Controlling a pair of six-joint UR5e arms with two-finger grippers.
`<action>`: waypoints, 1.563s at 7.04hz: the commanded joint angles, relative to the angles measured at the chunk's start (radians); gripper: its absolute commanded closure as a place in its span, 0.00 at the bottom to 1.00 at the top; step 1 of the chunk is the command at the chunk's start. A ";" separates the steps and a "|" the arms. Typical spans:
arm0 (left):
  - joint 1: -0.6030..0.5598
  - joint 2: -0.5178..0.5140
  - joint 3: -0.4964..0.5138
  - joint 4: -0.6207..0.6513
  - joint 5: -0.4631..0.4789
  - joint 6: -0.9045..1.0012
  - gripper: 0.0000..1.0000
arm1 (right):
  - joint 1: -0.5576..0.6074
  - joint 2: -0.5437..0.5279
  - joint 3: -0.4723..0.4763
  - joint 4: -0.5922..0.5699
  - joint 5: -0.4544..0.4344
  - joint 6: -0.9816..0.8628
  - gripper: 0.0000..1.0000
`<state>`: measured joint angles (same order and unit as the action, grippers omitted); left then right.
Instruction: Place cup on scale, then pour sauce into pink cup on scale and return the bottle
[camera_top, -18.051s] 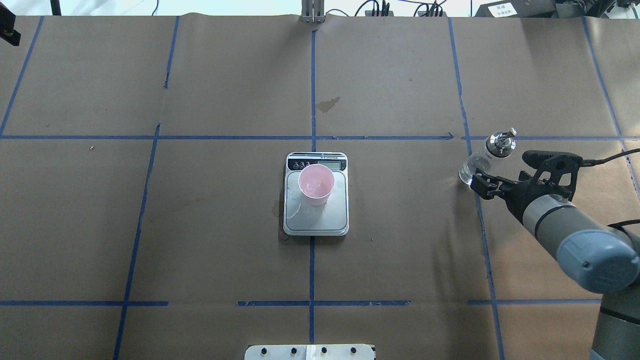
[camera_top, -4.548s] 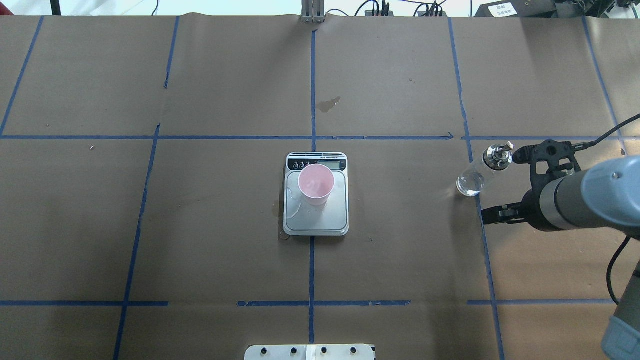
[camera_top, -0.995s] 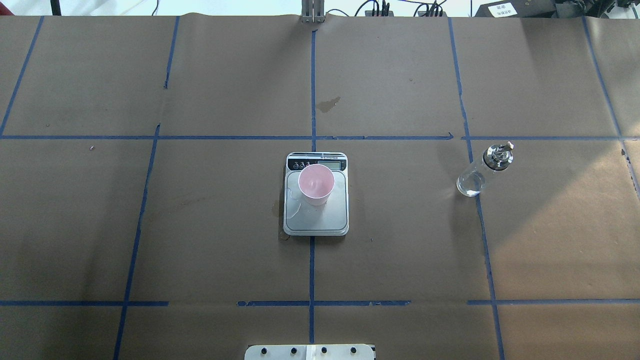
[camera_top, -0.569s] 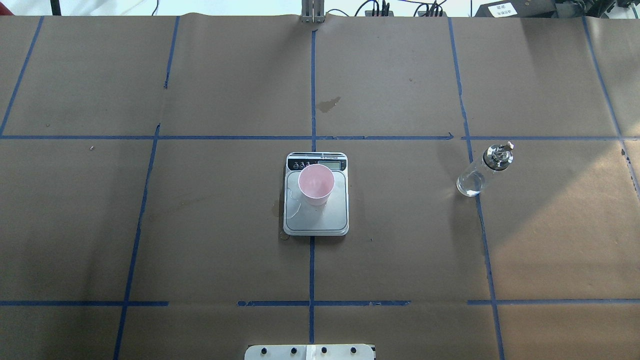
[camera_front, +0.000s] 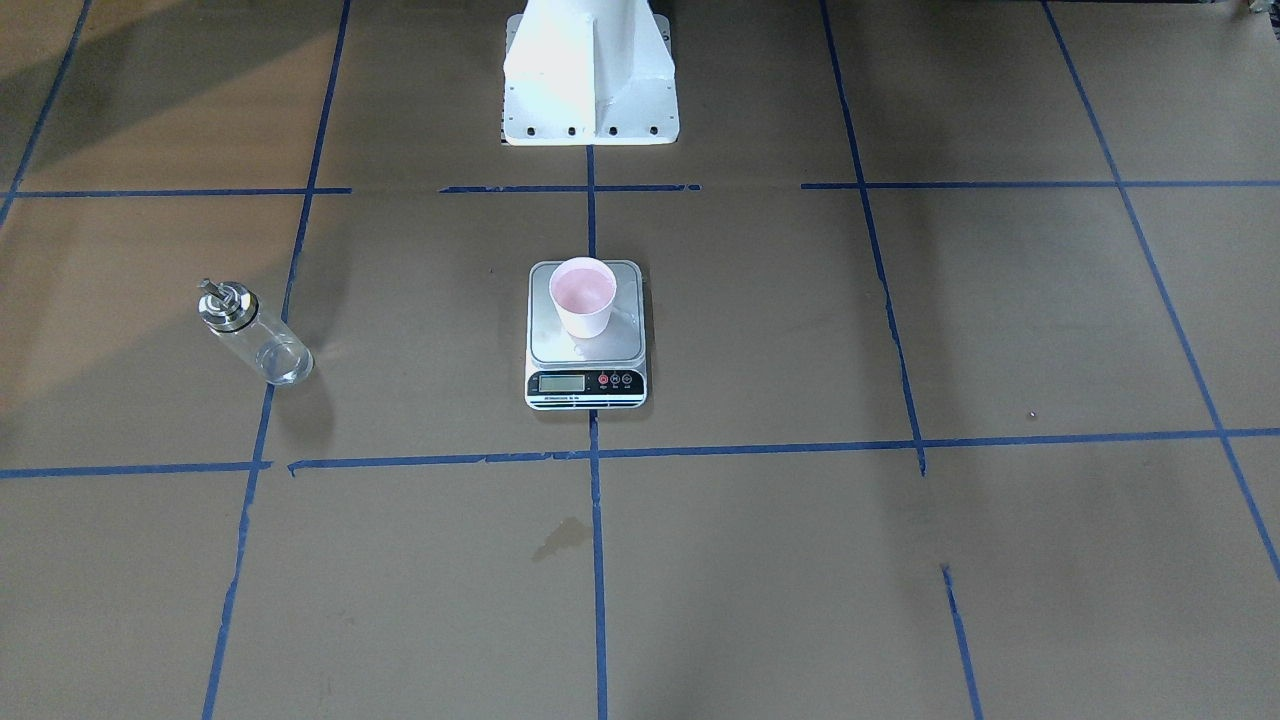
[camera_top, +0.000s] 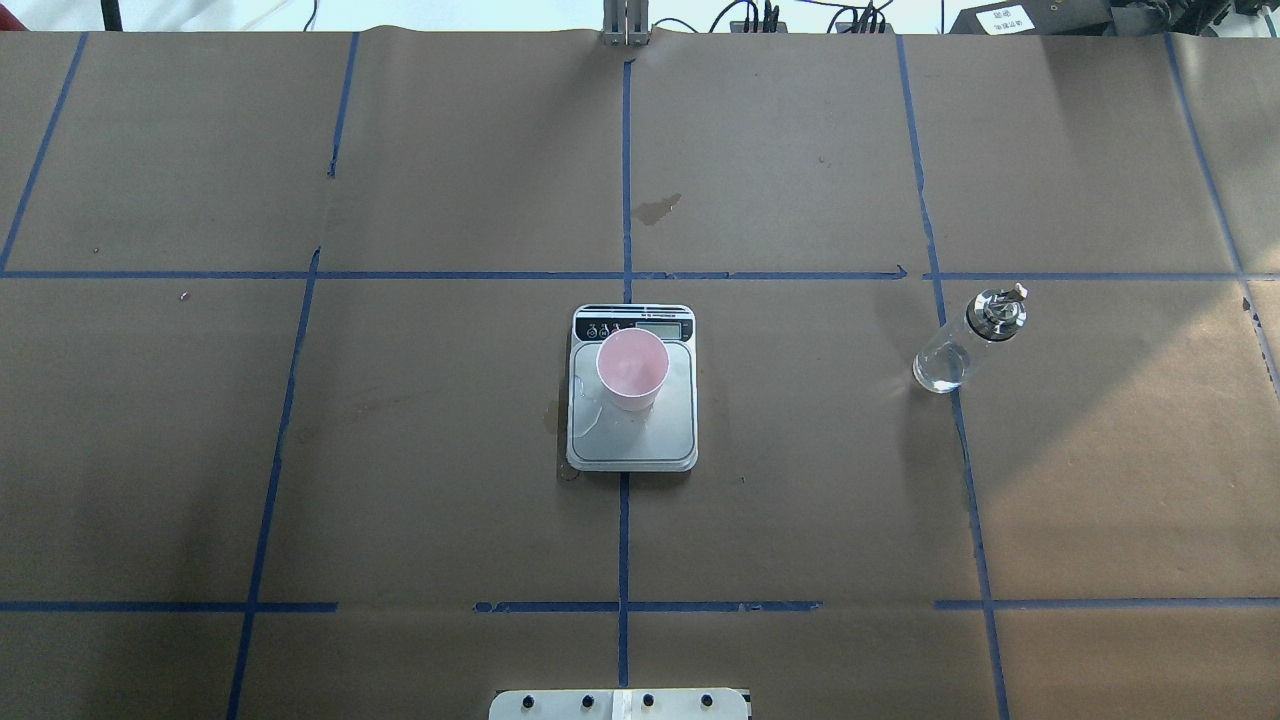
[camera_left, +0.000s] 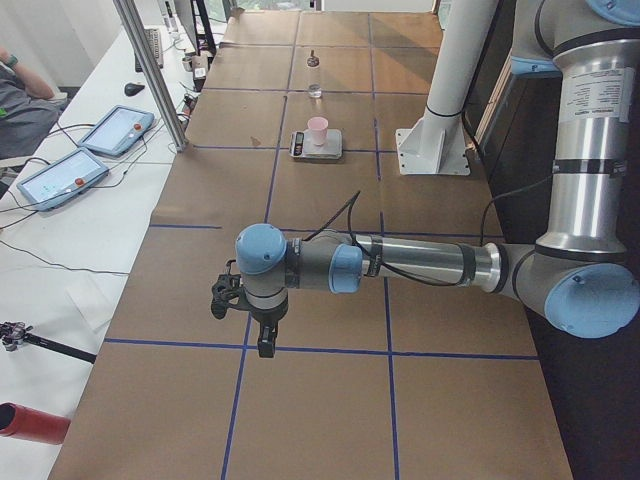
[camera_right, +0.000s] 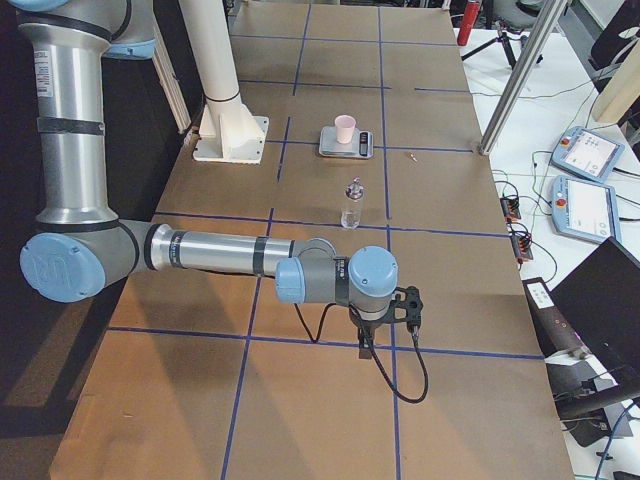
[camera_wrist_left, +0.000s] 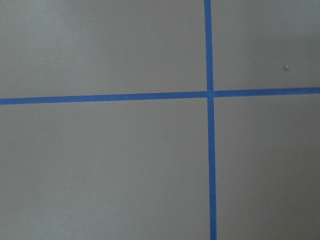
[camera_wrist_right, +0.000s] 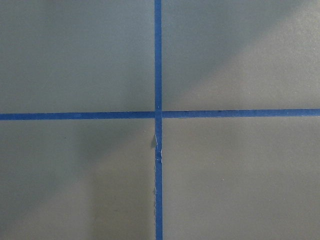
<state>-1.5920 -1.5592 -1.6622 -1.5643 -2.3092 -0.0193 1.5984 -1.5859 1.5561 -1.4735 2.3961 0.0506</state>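
The pale pink cup (camera_top: 632, 368) stands upright on the far part of the steel platform of the scale (camera_top: 632, 445) at the table's middle, also in the front-facing view (camera_front: 584, 296). The clear glass bottle (camera_top: 955, 345) with its silver collar stands upright and alone on the right, on a blue tape line, but on the left in the front-facing view (camera_front: 255, 335). Neither gripper is in the overhead view. The left gripper (camera_left: 264, 345) hangs over the table's left end and the right gripper (camera_right: 362, 335) over its right end. Whether they are open or shut cannot be told.
The robot's white pedestal (camera_front: 590, 70) stands in front of the scale. A damp stain (camera_top: 657, 208) marks the brown paper beyond the scale. Blue tape lines grid the table. Tablets (camera_left: 115, 128) lie on a side table by a metal post (camera_left: 150, 70).
The right arm, beside the bottle 4.5 s ago, has drawn back out of the overhead view. The bottle stands free. Over the last second only the left gripper has moved.
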 joint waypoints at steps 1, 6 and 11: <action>0.000 0.002 -0.007 -0.029 0.001 0.001 0.00 | 0.002 0.006 0.004 0.002 0.000 0.000 0.00; 0.001 0.010 0.010 -0.054 -0.028 0.004 0.00 | 0.002 0.009 0.005 0.007 0.003 -0.001 0.00; 0.003 0.005 0.042 -0.054 -0.032 0.062 0.00 | 0.000 0.009 0.007 0.010 0.006 -0.001 0.00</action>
<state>-1.5895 -1.5526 -1.6223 -1.6184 -2.3408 0.0428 1.5992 -1.5769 1.5626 -1.4646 2.4015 0.0499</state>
